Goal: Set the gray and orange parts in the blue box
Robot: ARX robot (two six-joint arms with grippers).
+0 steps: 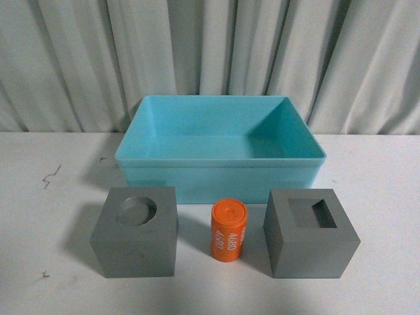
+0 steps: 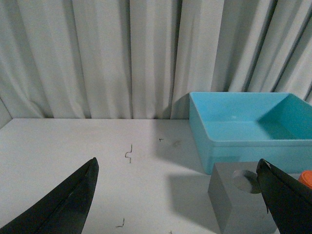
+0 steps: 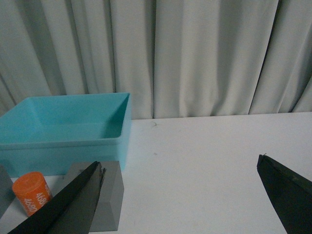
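Cylinder point(image 1: 228, 231) untouched; left tool point(image 2: 176, 165), right tool point(image 3: 179, 162) wide open

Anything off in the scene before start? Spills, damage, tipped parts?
Nothing stands out. The blue box is empty and level; the round-recess cube, orange cylinder and rectangular-recess cube stand upright in a row before it. Only a few small dark scuff marks on the table, left of the box.

Left gripper point(image 2: 178, 162) is level and raised, its jaws spread wide and empty. Right gripper point(image 3: 179, 162) is the same, jaws wide apart.
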